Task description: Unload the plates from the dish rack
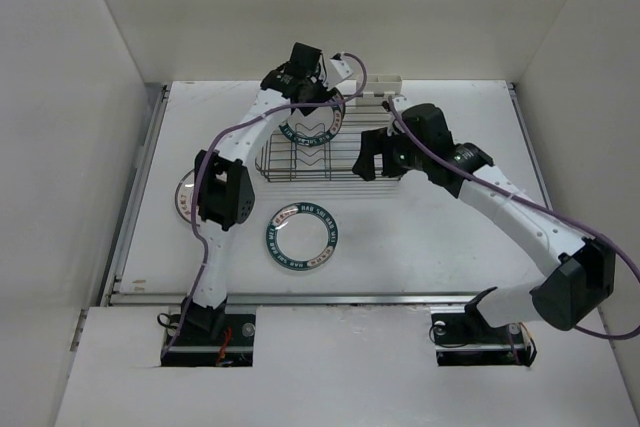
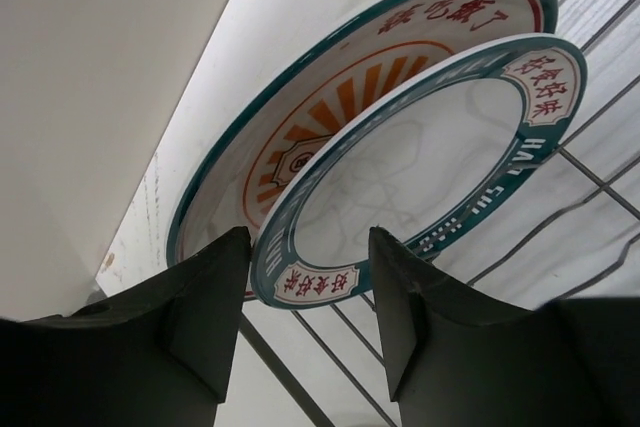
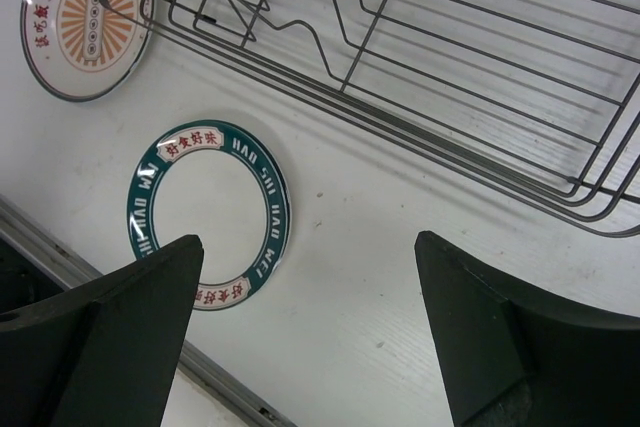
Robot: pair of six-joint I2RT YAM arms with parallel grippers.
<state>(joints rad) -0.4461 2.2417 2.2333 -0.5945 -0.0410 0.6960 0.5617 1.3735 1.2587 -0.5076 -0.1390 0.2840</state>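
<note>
Top view: the left arm's wrist [image 1: 300, 75] covers the upper part of the racked plates [image 1: 308, 129]; its elbow [image 1: 222, 192] hides part of a plate [image 1: 183, 190] on the surface [image 1: 430, 237]. Left wrist view: the teal-rimmed plate [image 2: 420, 177] overlaps the sunburst plate [image 2: 330, 107]; contact with the left fingers [image 2: 200, 327] cannot be told. Right wrist view: the dish rack [image 3: 400, 130] is cut off at top and right.

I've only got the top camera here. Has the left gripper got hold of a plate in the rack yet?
Observer: No. The left gripper is open, its fingers apart in front of the teal-rimmed plate, not gripping it.
Operator: Anything behind that plate?
Observer: A sunburst plate stands close behind it in the dish rack.
Operator: What's that plate by the left elbow?
Observer: A second sunburst plate, flat on the table.
</note>
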